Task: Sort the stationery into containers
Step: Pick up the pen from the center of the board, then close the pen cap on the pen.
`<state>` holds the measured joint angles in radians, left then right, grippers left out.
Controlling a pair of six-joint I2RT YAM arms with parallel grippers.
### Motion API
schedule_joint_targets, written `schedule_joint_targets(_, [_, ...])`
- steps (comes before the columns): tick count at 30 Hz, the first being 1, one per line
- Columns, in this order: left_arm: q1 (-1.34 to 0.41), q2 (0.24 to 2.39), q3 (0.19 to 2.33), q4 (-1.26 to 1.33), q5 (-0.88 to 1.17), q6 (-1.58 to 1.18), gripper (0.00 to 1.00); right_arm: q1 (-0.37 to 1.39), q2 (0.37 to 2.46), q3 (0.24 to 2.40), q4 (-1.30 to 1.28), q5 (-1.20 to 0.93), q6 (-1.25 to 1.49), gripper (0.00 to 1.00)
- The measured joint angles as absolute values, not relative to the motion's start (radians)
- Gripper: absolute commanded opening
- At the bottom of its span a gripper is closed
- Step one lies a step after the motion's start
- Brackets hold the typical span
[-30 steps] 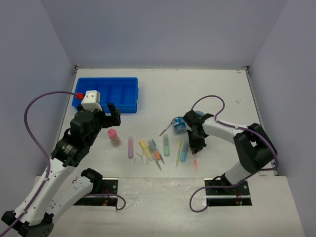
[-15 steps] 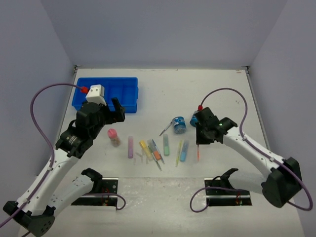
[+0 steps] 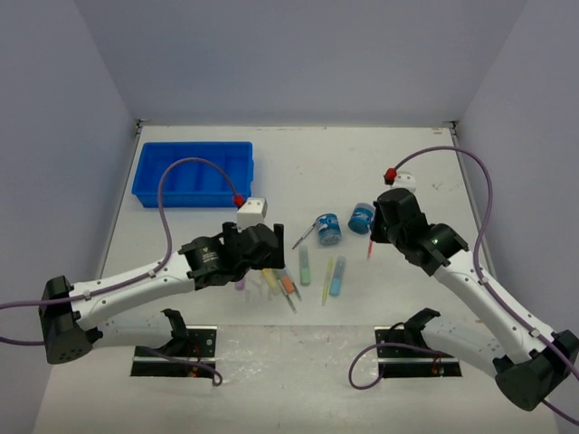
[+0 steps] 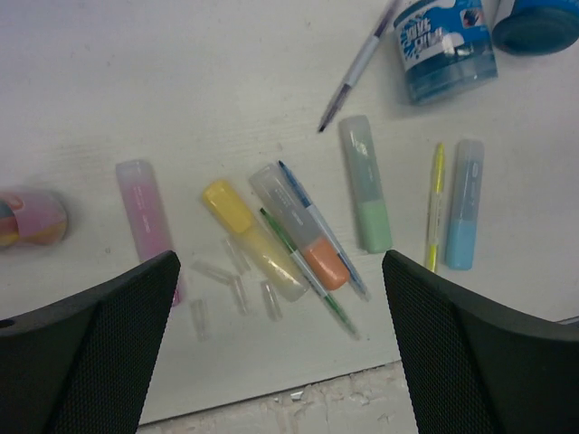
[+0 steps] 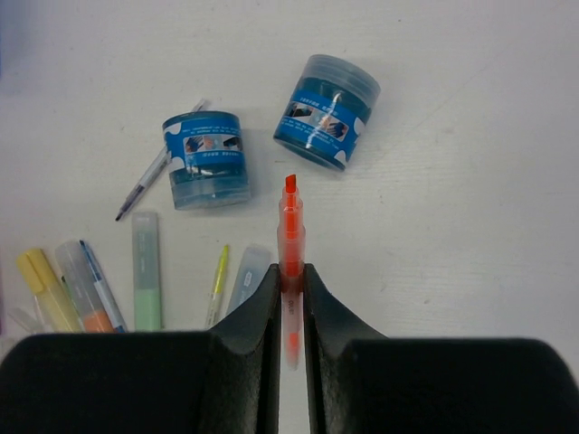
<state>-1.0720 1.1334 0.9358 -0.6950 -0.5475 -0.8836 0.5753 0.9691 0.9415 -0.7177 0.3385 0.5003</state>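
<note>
A bright blue rectangular plastic tray (image 3: 149,195) with narrow compartments sits at the far left of the white table (image 3: 398,154). Nearer the middle, the left gripper (image 4: 279,262) hangs over a scattered row of stationery, its jaws spread wide and holding nothing.

Under it, from left to right, lie:
- a small pink-capped bottle (image 4: 32,217)
- a pale purple marker stick (image 4: 145,217)
- a yellow marker stick (image 4: 249,240)
- an orange marker stick (image 4: 303,226), with a thin blue pen (image 4: 288,174) and a thin green pen (image 4: 336,315) lying against it
- a green marker stick (image 4: 365,185)
- a thin yellow pen (image 4: 435,203)
- a blue marker stick (image 4: 461,203)

Just beyond the row, a thin grey pen (image 4: 357,68) ends at the side of a small round blue tub (image 5: 206,158). A second round blue tub (image 5: 326,98) is near it to the right. The right gripper (image 5: 289,280) is over the table beside these tubs, its jaws pinching a thin orange-red pen (image 5: 290,226).
</note>
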Motion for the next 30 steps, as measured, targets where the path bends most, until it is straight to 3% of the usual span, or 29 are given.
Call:
schedule_joint_targets(5, [-1.156,1.166,0.881,-0.744,-0.584,-1.049,0.57,0.574,0.921,0.927,-0.707,0.357,0.492,0.0])
schedule_joint_targets(8, [-1.181,1.177,0.806,-0.752,-0.568,-1.11,0.47,0.574,0.885,0.925,-0.699,0.356,0.488,0.0])
schedule_joint_targets(17, [-1.25,1.236,0.765,-0.748,-0.546,-1.202,0.37,0.573,0.885,0.92,-0.678,0.352,0.485,0.0])
schedule_joint_targets(30, [-1.255,1.301,0.753,-0.69,-0.542,-1.237,0.3,0.573,0.903,0.908,-0.679,0.35,0.485,0.0])
